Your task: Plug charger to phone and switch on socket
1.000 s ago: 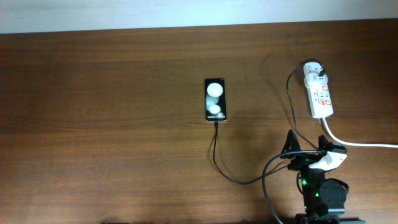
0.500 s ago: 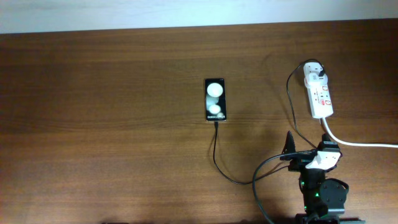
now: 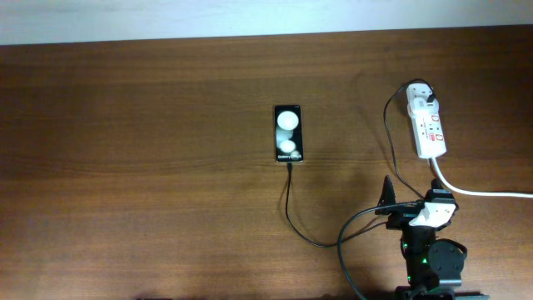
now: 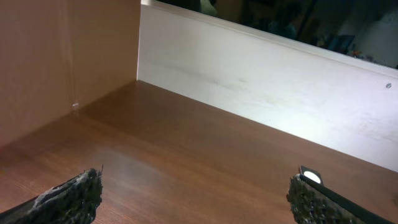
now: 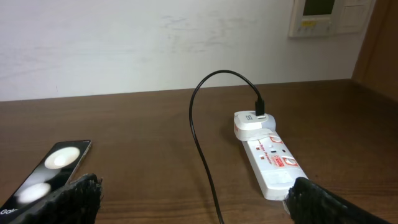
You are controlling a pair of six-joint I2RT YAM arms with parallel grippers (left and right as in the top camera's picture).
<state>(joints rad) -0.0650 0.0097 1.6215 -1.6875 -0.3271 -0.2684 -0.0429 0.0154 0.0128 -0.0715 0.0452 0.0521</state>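
- Spreading across every view, the brown table (image 3: 125, 167) carries all the task's things, and none is held off it.
- Right pincer (image 5: 189, 199): its two fingers stand wide apart low over the table. Nothing is between them but bare wood and a passing length of cable.
- Left pincer (image 4: 193, 199): likewise spread and empty, facing table and a pale wall. The phone shows ahead of it, off to the right.
- Socket (image 5: 270, 163): lies ahead of the right pincer and off to its right, near but untouched. Its thick white cord (image 3: 483, 193) runs away to the right.
- Phone (image 3: 288, 133): flat on the table ahead of the right pincer and to its left, farther off than the socket.
- Charger (image 5: 194, 124): the thin black cable arcs from the white plug (image 5: 249, 126), which is seated at the socket's far end. It runs back toward the pincer and then across to the phone's near edge. Its tip appears to be in there, though it is too small to be sure.
- Red switch markings (image 5: 281, 162): I cannot tell whether the switch is on. By my reading the plugging is done, and pressing the switch is what is left.
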